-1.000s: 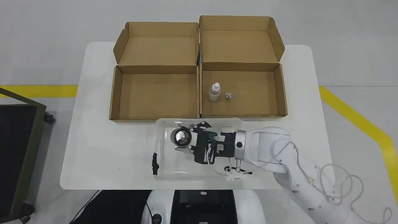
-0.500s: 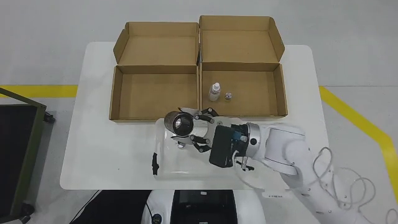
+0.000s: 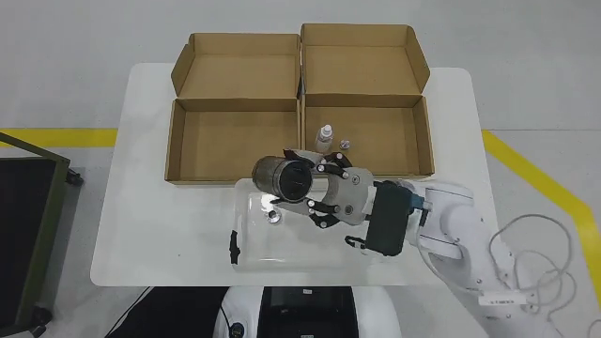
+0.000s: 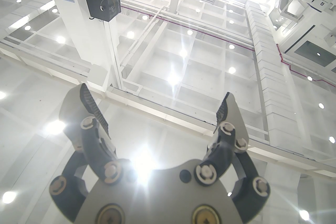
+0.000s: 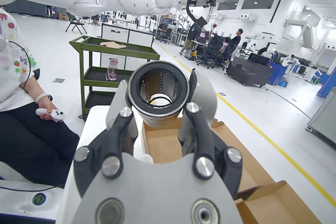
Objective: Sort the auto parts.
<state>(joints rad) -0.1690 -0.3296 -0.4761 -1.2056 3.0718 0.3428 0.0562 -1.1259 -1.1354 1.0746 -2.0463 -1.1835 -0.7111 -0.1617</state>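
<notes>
You face a white rounded-corner table (image 3: pixel 141 216) on a pale grey floor (image 3: pixel 75 38) crossed by a yellow tape line (image 3: pixel 540 180). Beside the table stands an olive-green metal shelf cart (image 5: pixel 115 51), with a pink translucent drinking bottle (image 5: pixel 112 70) upright on its middle shelf

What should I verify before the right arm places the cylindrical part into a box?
1. Grip: ok; right end effector is shut on the cylindrical part.
2. Clearance over the left box wall: ok, held well above it.
3. Room in left box: ok, floor bare.
4. Correct box: cannot tell; the right box holds a bottle.
5. Left end effector out of the way: ok, open, facing the ceiling.
</notes>
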